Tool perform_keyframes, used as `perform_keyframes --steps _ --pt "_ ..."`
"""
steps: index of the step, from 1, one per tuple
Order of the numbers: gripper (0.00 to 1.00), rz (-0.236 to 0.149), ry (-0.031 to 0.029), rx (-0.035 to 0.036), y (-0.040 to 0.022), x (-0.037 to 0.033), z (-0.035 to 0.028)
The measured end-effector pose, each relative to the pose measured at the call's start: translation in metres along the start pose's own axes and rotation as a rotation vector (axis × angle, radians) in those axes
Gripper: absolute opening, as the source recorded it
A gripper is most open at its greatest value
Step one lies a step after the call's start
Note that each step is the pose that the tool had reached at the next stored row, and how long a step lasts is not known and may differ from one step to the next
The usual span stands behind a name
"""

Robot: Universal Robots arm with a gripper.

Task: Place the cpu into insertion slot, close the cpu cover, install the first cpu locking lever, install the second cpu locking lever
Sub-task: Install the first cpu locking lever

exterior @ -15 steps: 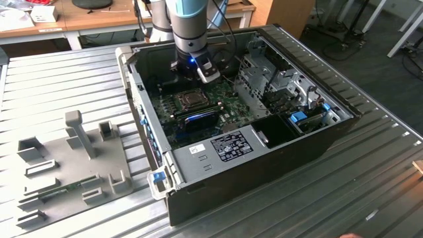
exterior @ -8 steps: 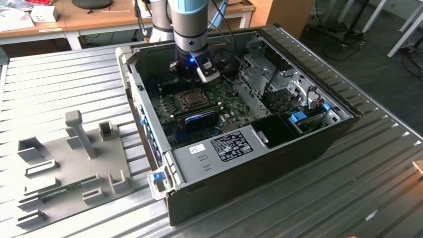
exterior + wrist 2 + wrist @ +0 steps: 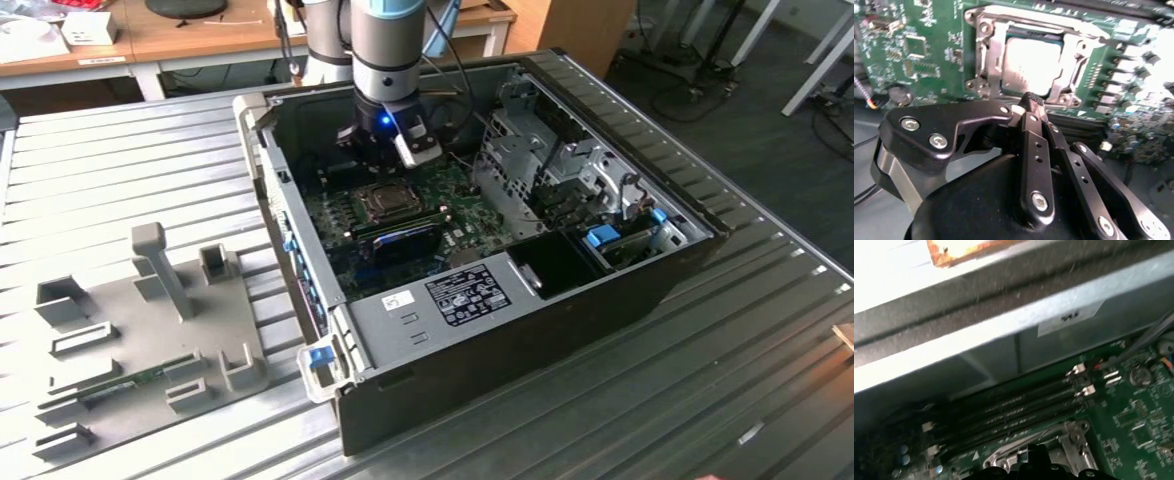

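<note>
The cpu (image 3: 1029,65) lies in the insertion slot (image 3: 387,200), its pale face showing through the window of the cpu cover (image 3: 988,55). The silvery cover lies flat over the chip. My gripper (image 3: 1029,101) hangs just above the socket's edge with its black fingers pressed together and nothing visible between them. The exterior view has the gripper (image 3: 387,150) inside the open computer case, over the back of the green circuit board (image 3: 919,45). In the first wrist view the fingertips (image 3: 1036,455) stand beside a corner of the socket's metal rim (image 3: 1071,437).
Long dark memory sticks (image 3: 1009,412) lie beside the socket, with the case's grey wall (image 3: 1004,355) behind them. A metal drive cage (image 3: 561,170) fills the case on the exterior view's right. A grey fixture plate (image 3: 147,330) lies on the ribbed table at the exterior view's left.
</note>
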State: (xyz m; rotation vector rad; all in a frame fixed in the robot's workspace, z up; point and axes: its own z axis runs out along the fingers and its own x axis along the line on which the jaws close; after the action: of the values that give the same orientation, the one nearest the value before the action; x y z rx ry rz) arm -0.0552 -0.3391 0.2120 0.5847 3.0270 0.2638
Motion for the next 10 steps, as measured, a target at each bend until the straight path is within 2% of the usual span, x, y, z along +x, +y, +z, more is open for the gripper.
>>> perform_keyframes --steps 6,10 --pt "0.10 -0.003 0.0018 0.0017 0.0000 0.0000 0.0000" --pt "0.10 -0.067 0.0129 0.0007 0.0000 -0.0001 0.0002"
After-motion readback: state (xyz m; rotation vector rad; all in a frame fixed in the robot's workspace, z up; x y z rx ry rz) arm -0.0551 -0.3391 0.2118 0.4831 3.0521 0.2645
